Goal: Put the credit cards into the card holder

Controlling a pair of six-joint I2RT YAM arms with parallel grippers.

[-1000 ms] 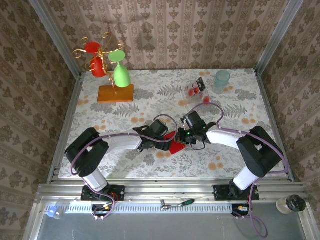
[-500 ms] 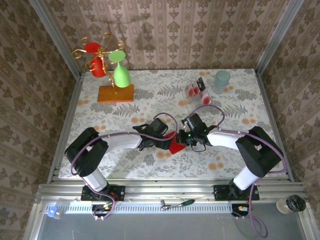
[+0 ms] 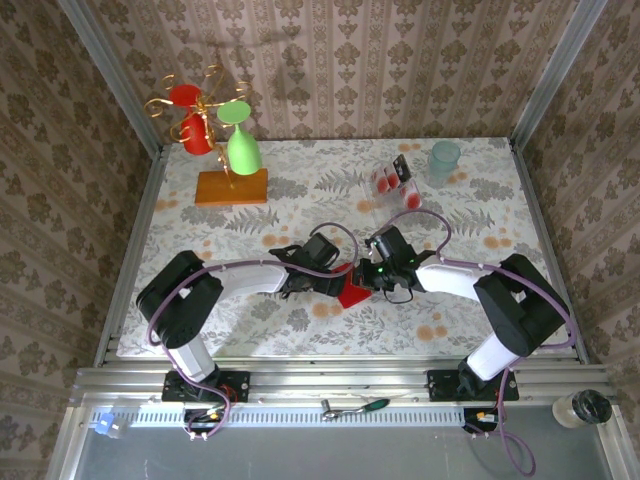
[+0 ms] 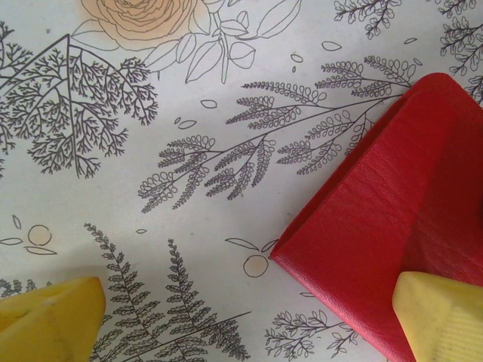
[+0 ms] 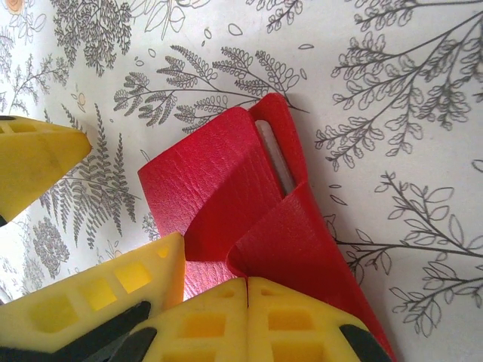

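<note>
Shifted slightly since before, the left tool (image 4: pixel 241 324) gapes wide, one finger (image 4: pixel 441 317) on the red card holder (image 5: pixel 219 188), whose flap the right tool (image 5: pixel 247 282) pinches.

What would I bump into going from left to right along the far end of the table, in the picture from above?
cup stand → credit cards → pale green cup

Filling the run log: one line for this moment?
left gripper open at wallet edge | right gripper shut on wallet | cards far right
</note>
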